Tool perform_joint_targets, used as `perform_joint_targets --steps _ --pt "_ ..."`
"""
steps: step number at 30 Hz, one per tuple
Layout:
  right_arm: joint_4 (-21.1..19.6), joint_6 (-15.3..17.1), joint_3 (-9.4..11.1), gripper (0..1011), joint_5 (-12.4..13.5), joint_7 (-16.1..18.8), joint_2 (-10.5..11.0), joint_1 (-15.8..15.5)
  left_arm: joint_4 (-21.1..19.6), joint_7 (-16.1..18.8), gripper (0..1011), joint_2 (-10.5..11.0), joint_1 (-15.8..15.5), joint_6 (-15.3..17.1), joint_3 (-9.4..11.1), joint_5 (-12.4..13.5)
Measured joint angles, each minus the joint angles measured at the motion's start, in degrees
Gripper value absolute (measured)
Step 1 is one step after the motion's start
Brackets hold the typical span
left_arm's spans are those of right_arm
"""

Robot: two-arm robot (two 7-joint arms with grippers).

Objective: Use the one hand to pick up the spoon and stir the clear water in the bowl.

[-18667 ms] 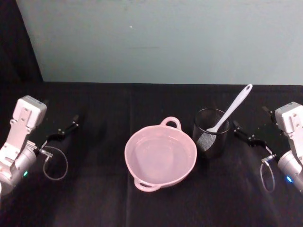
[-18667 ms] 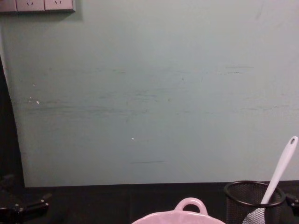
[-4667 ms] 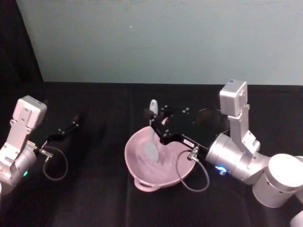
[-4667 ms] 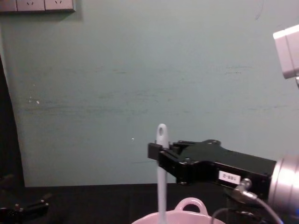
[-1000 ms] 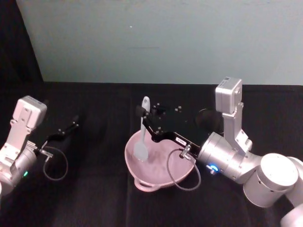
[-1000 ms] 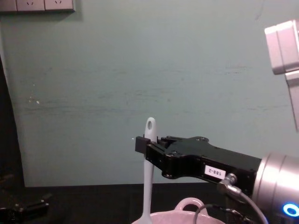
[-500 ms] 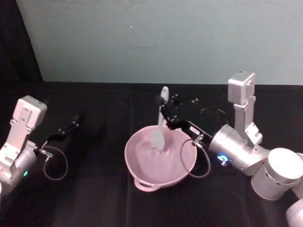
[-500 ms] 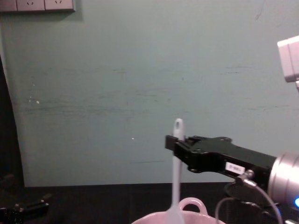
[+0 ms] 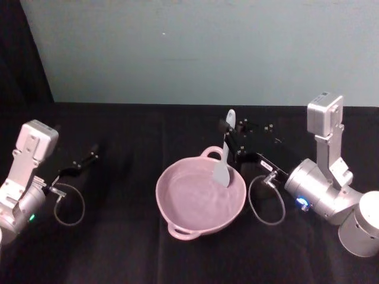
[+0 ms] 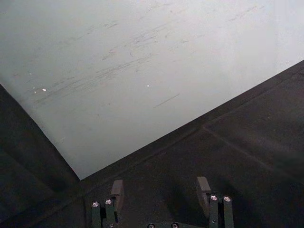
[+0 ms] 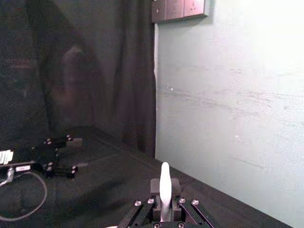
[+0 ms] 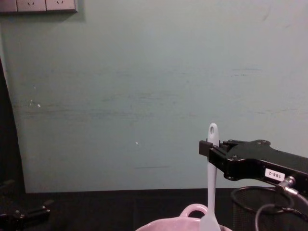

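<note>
Spoon (image 9: pixel 224 155) moved rightward in bowl (image 9: pixel 159 195), right tool (image 9: pixel 227 131) over mesh cup (image 12: pixel 243 219)

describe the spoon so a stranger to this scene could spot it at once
On the black table, find the pink bowl in the middle. At its far right side the right tool pinches a slim white spoon near the handle's top, almost upright, broad end down inside the bowl. Nothing else there is thin and white: the tool is black, the bowl pink.

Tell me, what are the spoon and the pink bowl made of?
The spoon looks like white plastic, smooth and matte. The bowl looks like pale pink glazed ceramic, with a thin moulded rim and loop handles; I can't be sure.
</note>
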Motion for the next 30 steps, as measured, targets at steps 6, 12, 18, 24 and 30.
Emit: perform_joint_targets --steps 6,12,18,24,30 --pt "-2.4 1.0 -1.0 125 -1.6 0.5 0.6 -1.3 0.0 0.0 1005 0.0 0.0 0.0 0.0 0.0" --pt "-3.5 1.6 -3.5 124 -2.7 2.1 0.0 -1.4 0.0 0.0 1005 0.0 0.0 0.0 0.0 0.0" --pt "-3.7 1.7 -5.9 125 -3.0 3.7 -1.4 -0.6 0.0 0.0 1005 0.0 0.0 0.0 0.0 0.0" --pt "-2.4 1.3 -7.0 124 -2.5 4.4 -2.7 0.6 0.0 0.0 1005 0.0 0.0 0.0 0.0 0.0" --pt "1.0 0.0 -6.6 125 -0.4 4.5 -4.6 1.9 0.0 0.0 1005 0.0 0.0 0.0 0.0 0.0"
